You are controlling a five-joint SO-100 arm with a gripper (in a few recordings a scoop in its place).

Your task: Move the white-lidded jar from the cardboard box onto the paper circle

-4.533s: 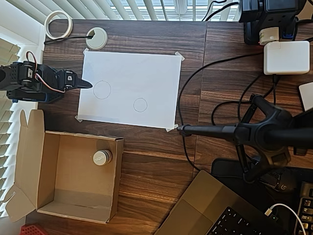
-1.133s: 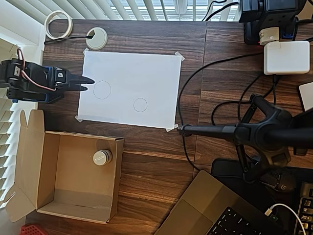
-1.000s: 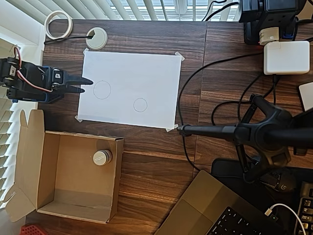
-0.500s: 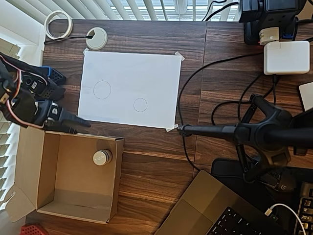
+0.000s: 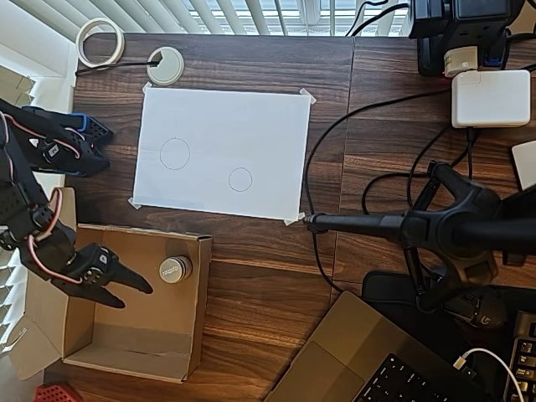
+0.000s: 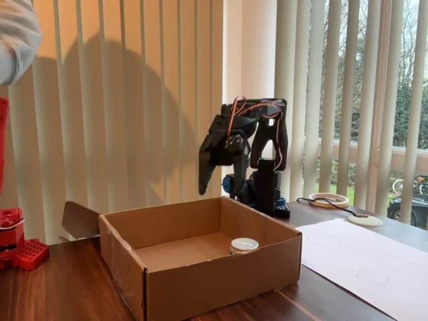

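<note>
White-lidded jar (image 5: pixel 175 269) is seen standing upright on the floor of the cardboard box (image 5: pixel 50 276), close to the box's right wall in the overhead view and nearer its upper wall than its lower one. In the fixed view the jar (image 6: pixel 243 245) is seen toward the far right part of the box (image 6: pixel 221 275), its pale lid facing up and a thin amber band showing beneath.

The hand (image 5: pixel 136 296) is held above the box interior, to the left of the jar in the overhead view, with its two dark fingers pointing toward the jar and parted by a moderate gap. Nothing is gripped between them. In the fixed view the hand (image 6: pixel 204 177) is seen hanging well above the box's rim, fingers pointing down, clear of the jar.

The paper circle (image 5: pixel 240 179) is drawn on a white sheet (image 5: pixel 251 126) taped to the dark wooden surface (image 5: pixel 268 276), above and to the right of the box in the overhead view. A larger circle (image 5: pixel 174 154) is drawn to its left. The smaller circle is left bare.
</note>
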